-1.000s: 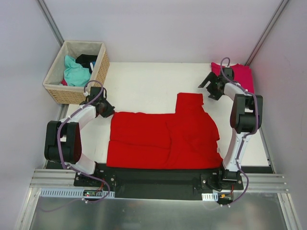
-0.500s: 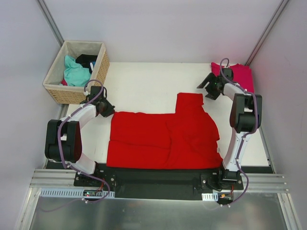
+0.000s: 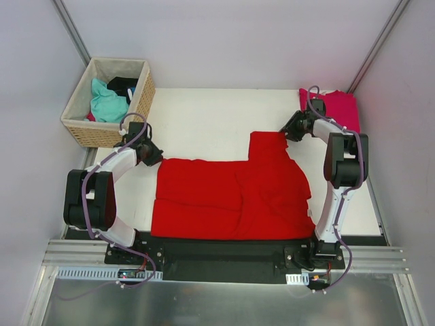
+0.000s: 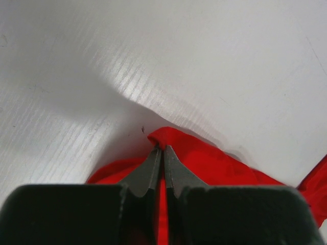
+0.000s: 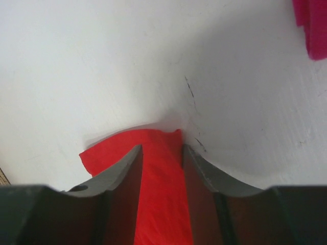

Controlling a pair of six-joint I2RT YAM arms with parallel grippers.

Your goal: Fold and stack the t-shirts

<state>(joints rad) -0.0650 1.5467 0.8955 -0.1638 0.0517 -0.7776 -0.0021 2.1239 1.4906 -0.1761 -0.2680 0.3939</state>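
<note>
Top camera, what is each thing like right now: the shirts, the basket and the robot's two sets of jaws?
red t-shirt, lying flat on the table, partly folded.
pink t-shirt, folded, at the far right corner.
basket, upright, crumpled clothes inside.
left gripper, jaws shut on the red t-shirt's corner.
right gripper, jaws apart, astride the red t-shirt's far edge.

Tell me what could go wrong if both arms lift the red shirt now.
1. The left tool pinches only a small tip of the red t-shirt; it may slip out when pulled.
2. The right tool straddles the shirt's far edge with its jaws apart; lifting now would likely leave the cloth behind.
3. The pink t-shirt lies just beyond the right tool, so a backward swing might disturb it.
</note>
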